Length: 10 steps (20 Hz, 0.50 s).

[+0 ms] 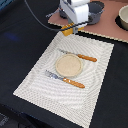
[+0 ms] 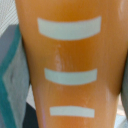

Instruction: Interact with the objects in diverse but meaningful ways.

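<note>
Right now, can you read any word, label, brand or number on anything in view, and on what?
None readable.
Bread loaf: three plain white slashes, no letters.
Placemat, plate, knife and fork: no print visible.

**Place setting, arm behind it**

A plate [image 1: 68, 65] sits mid-placemat [image 1: 35, 75], between a knife [image 1: 79, 56] behind and a fork [image 1: 66, 80] in front. Beyond the mat, the gripper [image 1: 70, 29] hangs holding the bread loaf [image 2: 67, 65]; a pot [image 1: 95, 11] stands behind it.

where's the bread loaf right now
The bread loaf is in the gripper, filling the wrist view; in the exterior view it hangs at the placemat's far edge, beyond the plate.
</note>
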Motion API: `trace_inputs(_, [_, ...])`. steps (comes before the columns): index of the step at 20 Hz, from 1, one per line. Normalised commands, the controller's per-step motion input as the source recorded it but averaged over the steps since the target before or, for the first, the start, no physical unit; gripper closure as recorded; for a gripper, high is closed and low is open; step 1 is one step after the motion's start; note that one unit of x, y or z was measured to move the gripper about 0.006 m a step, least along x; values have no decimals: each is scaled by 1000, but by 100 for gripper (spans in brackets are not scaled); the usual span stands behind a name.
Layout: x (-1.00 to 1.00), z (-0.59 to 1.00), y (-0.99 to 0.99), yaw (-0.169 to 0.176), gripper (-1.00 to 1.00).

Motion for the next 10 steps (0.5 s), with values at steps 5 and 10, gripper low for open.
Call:
trace_inputs(5, [746, 86, -650, -21, 100])
trace_inputs(10, [551, 2, -730, 0, 100])
